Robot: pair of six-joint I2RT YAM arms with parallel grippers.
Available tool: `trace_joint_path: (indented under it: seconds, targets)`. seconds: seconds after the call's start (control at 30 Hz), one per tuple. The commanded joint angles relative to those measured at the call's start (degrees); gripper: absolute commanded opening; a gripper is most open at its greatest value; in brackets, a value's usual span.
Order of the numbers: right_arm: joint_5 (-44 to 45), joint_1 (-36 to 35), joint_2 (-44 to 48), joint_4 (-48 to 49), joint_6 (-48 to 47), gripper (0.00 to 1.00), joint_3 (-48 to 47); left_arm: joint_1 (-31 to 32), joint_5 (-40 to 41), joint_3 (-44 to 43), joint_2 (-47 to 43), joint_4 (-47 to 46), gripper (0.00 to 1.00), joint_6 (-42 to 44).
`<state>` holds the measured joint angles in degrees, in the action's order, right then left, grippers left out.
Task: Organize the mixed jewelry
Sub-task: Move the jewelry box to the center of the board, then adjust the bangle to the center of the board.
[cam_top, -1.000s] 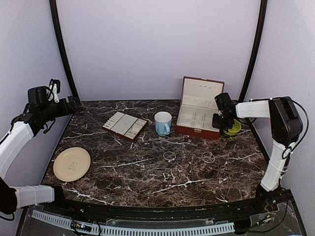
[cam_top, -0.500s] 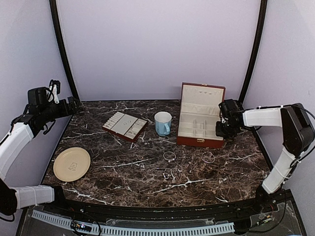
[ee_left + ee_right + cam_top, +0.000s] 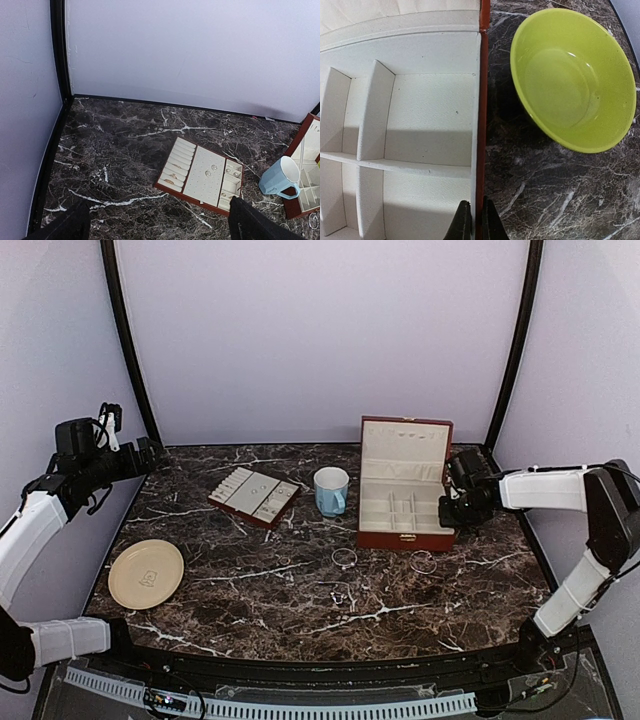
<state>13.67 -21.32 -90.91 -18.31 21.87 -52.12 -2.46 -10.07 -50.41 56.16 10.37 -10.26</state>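
Two thin silvery bangles [image 3: 345, 557] [image 3: 424, 561] of the mixed jewelry lie on the dark marble table in front of the red-brown box [image 3: 405, 502]. A fine chain [image 3: 343, 595] lies nearer the front. The cream slotted tray [image 3: 195, 182] carries small rings [image 3: 172, 176] and studs [image 3: 210, 170]. My right gripper [image 3: 475, 226] is shut on the box's right side wall [image 3: 481, 125], one finger inside and one outside. The left gripper [image 3: 157, 230] hangs open above the table's back left corner, holding nothing.
A light blue mug [image 3: 331, 490] stands between the tray [image 3: 240, 487] and the box. A lime green bowl [image 3: 570, 75] sits just right of the box. A cream plate [image 3: 146, 573] lies at the front left. Dark posts and pale walls close the back and sides.
The right gripper has dragged the box toward the front and turned it squarer, away from the green bowl. The left arm has not moved.
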Motion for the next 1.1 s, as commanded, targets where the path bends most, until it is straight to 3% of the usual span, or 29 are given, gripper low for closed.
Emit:
trace_joint_path:
  seconds: [0.0, 0.1, 0.23, 0.37, 0.6, 0.73, 0.9, 1.07]
  targets:
    - [-1.6, -1.5, 2.9, 1.2, -2.1, 0.00, 0.8, -0.2, -0.3, 0.9, -1.3, -0.1, 0.98, 0.4]
    - [-0.8, -1.5, 3.1, 1.6, -1.8, 0.01, 1.2, -0.1, -0.4, 0.9, -1.4, -0.2, 0.98, 0.5]
    - [-0.7, -1.5, 5.0, 2.1, -1.3, 0.42, 0.8, -0.2, -0.2, 1.0, -1.8, -0.2, 0.98, 0.8]
    - [-0.5, -1.4, 9.2, -0.1, -0.7, 0.57, -0.5, -0.2, 0.3, 1.0, -2.0, -0.1, 0.98, 1.4]
    - [-2.4, -2.0, 18.7, -8.8, 9.8, 0.57, 0.9, -0.1, 1.0, 1.3, -2.9, -0.5, 0.99, 1.5]
    - [-2.1, -7.6, 23.4, -9.5, 19.5, 0.55, 6.5, -0.1, 1.5, 1.4, -2.9, -0.6, 0.99, 1.0]
    - [-5.3, -10.7, 20.1, -7.1, 27.4, 0.43, 12.9, -0.1, 1.9, 1.1, -2.6, -0.4, 0.99, 0.6]
    - [-1.6, -13.8, 13.3, -8.8, 28.0, 0.37, 10.0, -0.2, 1.7, 1.2, -3.0, -0.3, 0.99, 1.0]
